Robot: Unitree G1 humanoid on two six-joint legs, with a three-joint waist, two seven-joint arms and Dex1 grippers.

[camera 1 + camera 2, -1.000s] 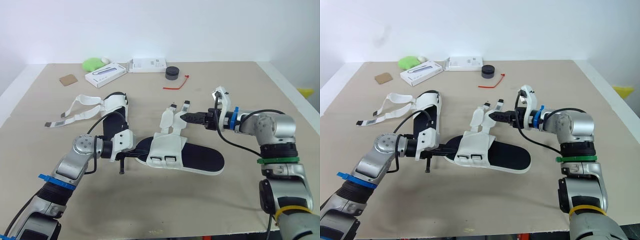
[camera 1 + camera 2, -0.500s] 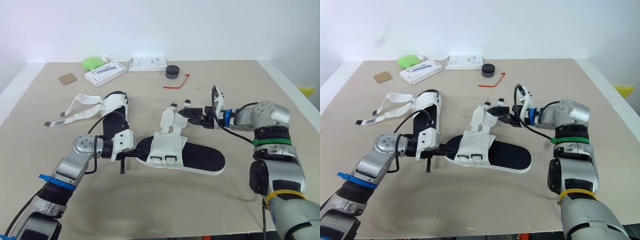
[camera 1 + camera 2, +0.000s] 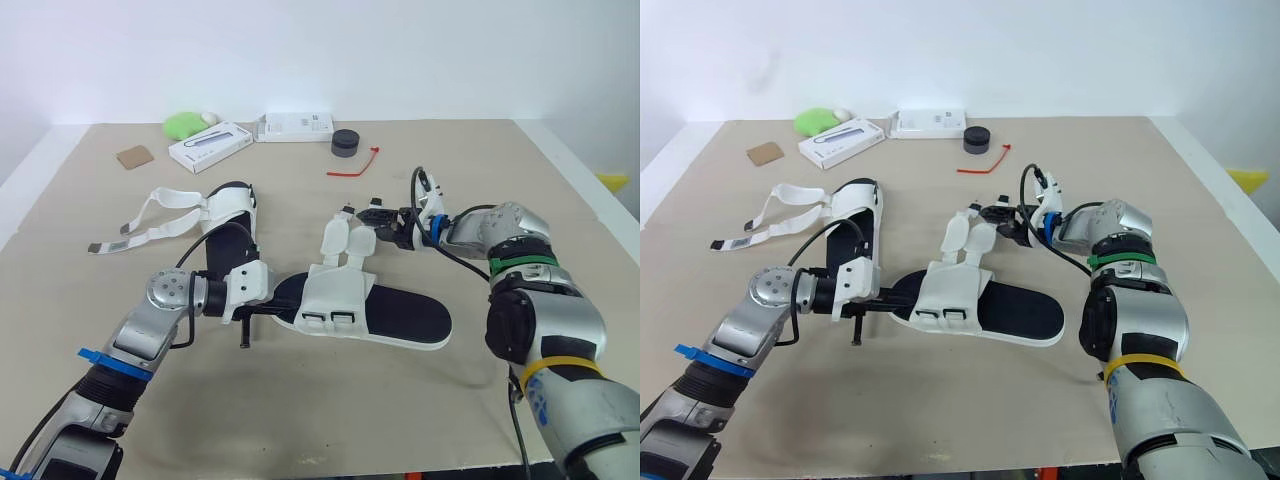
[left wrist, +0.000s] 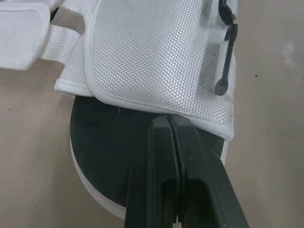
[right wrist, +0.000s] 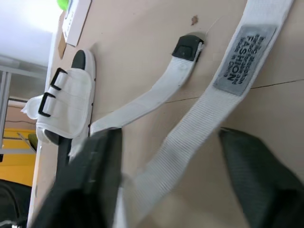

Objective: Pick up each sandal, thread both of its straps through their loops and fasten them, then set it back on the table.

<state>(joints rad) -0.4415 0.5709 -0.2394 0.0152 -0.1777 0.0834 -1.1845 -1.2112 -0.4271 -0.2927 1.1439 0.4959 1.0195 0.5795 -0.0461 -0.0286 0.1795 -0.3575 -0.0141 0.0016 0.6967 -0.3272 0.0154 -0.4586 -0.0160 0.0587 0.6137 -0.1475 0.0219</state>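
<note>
At the desk's [image 3: 300, 430] middle, your right gripper [image 3: 383, 224] is closing on the sandal's [image 3: 400, 316] strap [image 5: 223, 104]; your left gripper [image 4: 168, 124] stays clenched at its heel. Its 2 straps remain unthreaded.

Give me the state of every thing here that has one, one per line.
near sandal: flat on the table, both straps unthreaded.
far sandal: on the table, straps loose.
left hand: shut, tips over the near sandal's footbed.
right hand: open, one strap between its fingers.
</note>
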